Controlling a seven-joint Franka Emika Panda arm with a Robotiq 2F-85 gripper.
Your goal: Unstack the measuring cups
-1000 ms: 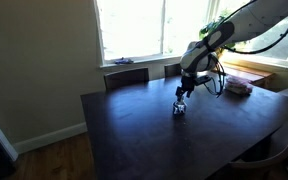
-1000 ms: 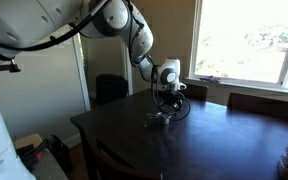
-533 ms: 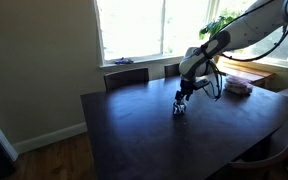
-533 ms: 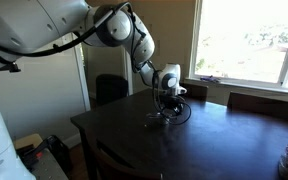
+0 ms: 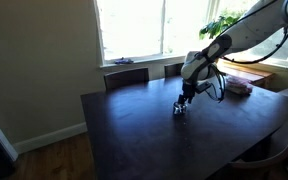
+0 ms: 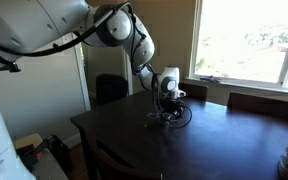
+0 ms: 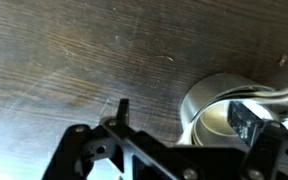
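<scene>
Silvery-grey nested metal measuring cups (image 7: 219,110) sit on the dark wooden table (image 5: 134,135), under the end effector (image 5: 185,100), fully spread and empty. Centre one finger inside the top rim (other outside) before closing.

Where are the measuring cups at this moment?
In both exterior views the measuring cups sit on the dark table, just below the open tool; in the wrist view they appear at the right.
</scene>
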